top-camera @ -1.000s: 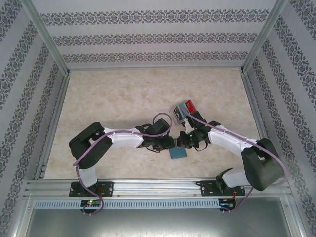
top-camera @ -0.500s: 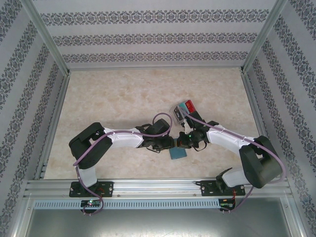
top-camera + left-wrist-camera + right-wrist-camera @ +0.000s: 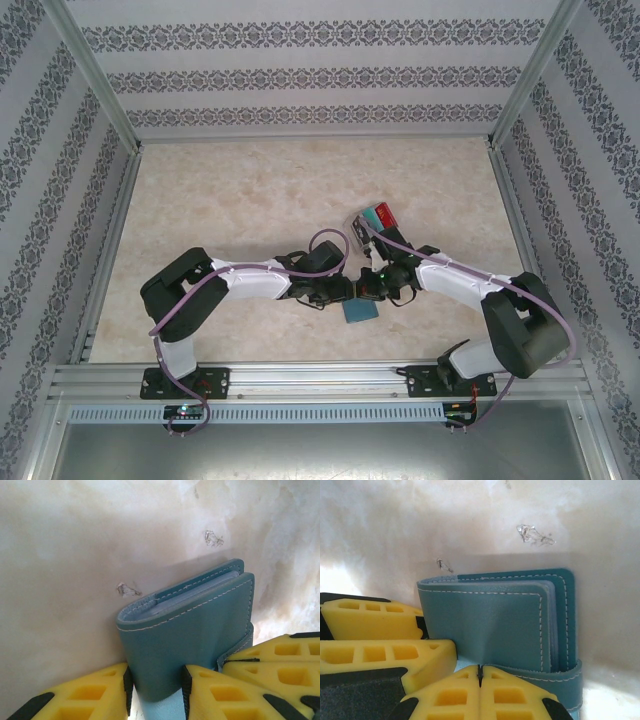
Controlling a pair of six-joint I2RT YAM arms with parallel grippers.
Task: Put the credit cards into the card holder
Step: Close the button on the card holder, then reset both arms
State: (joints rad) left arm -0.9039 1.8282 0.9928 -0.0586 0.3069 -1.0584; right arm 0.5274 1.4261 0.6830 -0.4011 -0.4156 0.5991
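Clamping card holder (image 3: 195, 630), L fingers (image 3: 90, 695) hang over marbled table (image 3: 250, 190) w/ patterned walls (image 3: 320, 75); R fingers (image 3: 515, 695) together.

Both arms (image 3: 250, 279) are white with black joints (image 3: 178, 292), purple cables (image 3: 326, 237) and yellow hollow-celled gripper fingers (image 3: 85, 700).

Centre: left tool (image 3: 345, 291), right tool (image 3: 368, 290) crowd card holder (image 3: 360, 312); tray (image 3: 368, 224) just behind; far, left table (image 3: 250, 190) open.

Light: bright and even, coming down from overhead. The table (image 3: 250, 200) is washing out to white glare in patches in both wrist views. The card holder (image 3: 490, 625) is casting a soft grey shadow behind itself. The overhead view is reading crisp.
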